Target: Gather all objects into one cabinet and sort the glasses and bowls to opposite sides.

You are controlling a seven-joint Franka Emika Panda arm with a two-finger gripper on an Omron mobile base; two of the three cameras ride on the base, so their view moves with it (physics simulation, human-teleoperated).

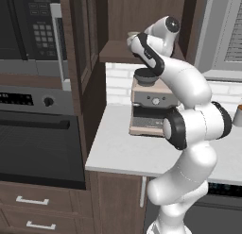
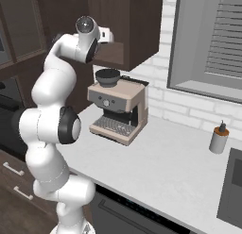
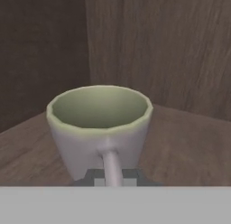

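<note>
A cream mug [image 3: 100,123] stands upright on a dark wood shelf board [image 3: 180,142], in the back corner of an open wall compartment [image 1: 118,51]. Its handle [image 3: 110,166] points toward the hand. My gripper [image 3: 111,177] is shut on that handle, with one dark fingertip [image 3: 93,177] on each side of it. In the base views the arm reaches up into this compartment, and a sliver of the mug [image 1: 133,35] shows beside the wrist. The wide black bean hopper sits on top of the coffee machine, below the hand.
A beige coffee machine [image 2: 116,110] stands on the white counter [image 1: 118,153] under the compartment. A microwave [image 1: 33,25] and wall oven [image 1: 38,134] are to the left. A window [image 2: 212,44], a soap dispenser [image 2: 219,138] and a sink edge [image 2: 231,190] lie to the right.
</note>
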